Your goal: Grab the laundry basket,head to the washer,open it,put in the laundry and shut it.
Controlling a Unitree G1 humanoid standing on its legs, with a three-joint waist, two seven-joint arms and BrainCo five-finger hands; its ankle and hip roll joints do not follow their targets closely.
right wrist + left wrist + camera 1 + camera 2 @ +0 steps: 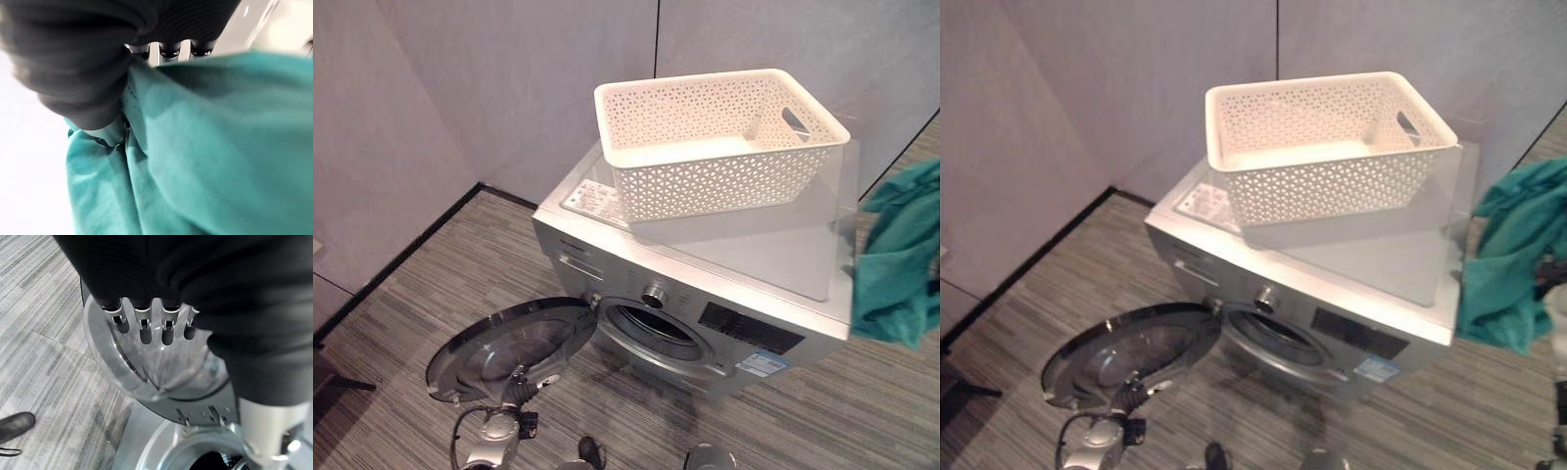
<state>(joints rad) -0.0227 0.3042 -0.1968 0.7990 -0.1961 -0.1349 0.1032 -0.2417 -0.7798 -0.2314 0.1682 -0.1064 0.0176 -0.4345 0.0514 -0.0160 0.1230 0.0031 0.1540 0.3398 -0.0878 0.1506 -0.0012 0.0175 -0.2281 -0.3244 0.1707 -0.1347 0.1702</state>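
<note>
- The floor (411,294) is grey striped carpet, edged by a dark strip where it meets plain pale grey walls (489,88) in a corner.
- Nearest, low in the left eye view, the left hand (499,431) hangs just below the rim of the open washer door (509,348). In its wrist view the fingers (146,328) reach out fairly straight in a row over the door's glass bowl (146,367); they hold nothing, and I cannot tell whether the tips touch it.
- The round door is swung wide out to the robot's left, hinged beside the drum opening (651,328), its inner side facing the robot.
- The silver washer (705,323) stands at an angle to the walls, with a knob (655,293) above the opening and a dark panel (749,328) beside it.
- At the right edge of the head views, beside the washer's far right corner, a teal cloth (1503,255) hangs in folds off the floor. In the right wrist view the right hand (168,46) has its fingers curled into the teal fabric (205,147) and grips it.
- Farther back, the white lattice laundry basket (715,137) sits on the washer's top (764,245), towards the wall side. What shows of its inside is bare.
</note>
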